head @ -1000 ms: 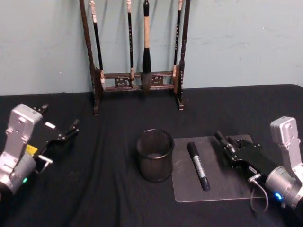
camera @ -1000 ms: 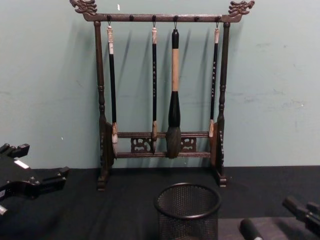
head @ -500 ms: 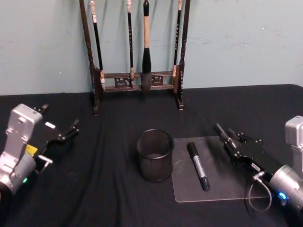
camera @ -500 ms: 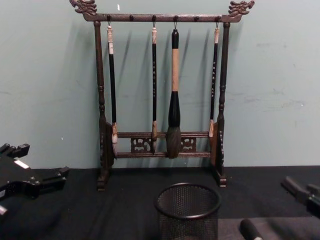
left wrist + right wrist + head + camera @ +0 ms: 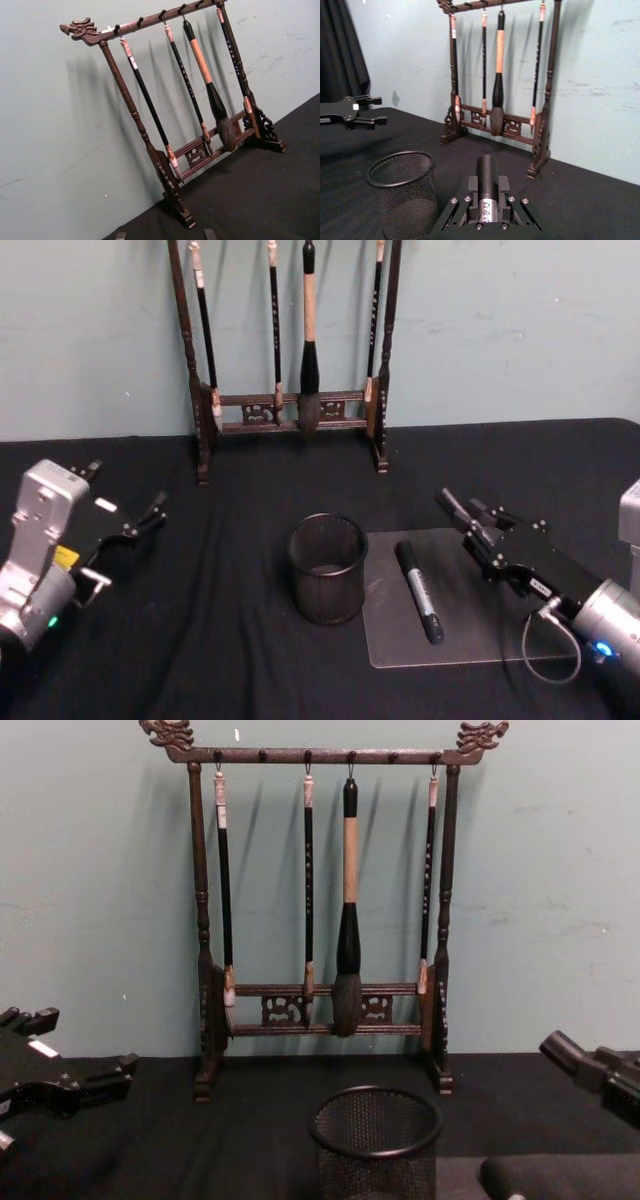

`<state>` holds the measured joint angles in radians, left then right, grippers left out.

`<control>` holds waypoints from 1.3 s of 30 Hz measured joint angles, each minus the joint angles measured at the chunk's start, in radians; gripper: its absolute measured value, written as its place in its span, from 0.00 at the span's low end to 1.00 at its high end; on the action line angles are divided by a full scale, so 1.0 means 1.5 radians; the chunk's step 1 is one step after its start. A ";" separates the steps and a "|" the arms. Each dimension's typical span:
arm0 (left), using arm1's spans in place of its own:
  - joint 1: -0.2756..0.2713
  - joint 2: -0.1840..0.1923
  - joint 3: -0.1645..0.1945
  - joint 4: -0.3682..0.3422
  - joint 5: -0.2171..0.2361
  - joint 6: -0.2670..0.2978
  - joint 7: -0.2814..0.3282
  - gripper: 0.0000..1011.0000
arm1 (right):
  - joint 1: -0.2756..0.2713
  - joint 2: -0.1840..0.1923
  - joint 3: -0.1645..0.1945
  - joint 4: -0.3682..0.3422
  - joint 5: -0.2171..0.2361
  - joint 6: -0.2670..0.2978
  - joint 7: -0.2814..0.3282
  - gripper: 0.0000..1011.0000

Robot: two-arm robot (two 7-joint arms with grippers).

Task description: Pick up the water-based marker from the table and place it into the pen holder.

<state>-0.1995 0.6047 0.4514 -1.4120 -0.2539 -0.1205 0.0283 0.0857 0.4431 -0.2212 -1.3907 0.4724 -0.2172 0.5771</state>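
Lifting and advancing since the earlier frames, right gripper (image 5: pixel 458 503) now hangs above the table, fingers closed, holding a black marker. Another marker (image 5: pixel 418 590) unmoved on clear mat (image 5: pixel 395 635), just left of and below the claw. Pen holder (image 5: pixel 327 568) further left, beyond marker. Left gripper (image 5: pixel 125 490) parked far left, fingers spread.
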 joint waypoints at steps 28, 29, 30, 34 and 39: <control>0.000 0.000 0.000 0.000 0.000 0.000 0.000 1.00 | 0.058 -0.024 -0.069 -0.011 -0.022 -0.006 -0.011 0.23; 0.000 0.000 0.000 0.000 0.000 0.000 0.000 1.00 | 0.061 -0.026 -0.072 -0.009 -0.023 -0.006 -0.012 0.23; 0.000 0.000 0.000 0.000 0.000 0.000 0.000 1.00 | 0.067 -0.031 -0.076 -0.005 -0.027 -0.006 -0.013 0.23; 0.000 0.000 0.000 0.000 0.000 0.000 0.000 1.00 | 0.081 -0.042 -0.086 0.004 -0.034 -0.009 -0.015 0.23; 0.000 0.000 0.000 0.000 0.000 0.000 0.000 1.00 | 0.102 -0.057 -0.099 0.023 -0.042 -0.010 -0.016 0.23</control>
<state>-0.1995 0.6047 0.4514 -1.4120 -0.2539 -0.1206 0.0283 0.2380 0.3569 -0.3701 -1.3561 0.4091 -0.2329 0.5527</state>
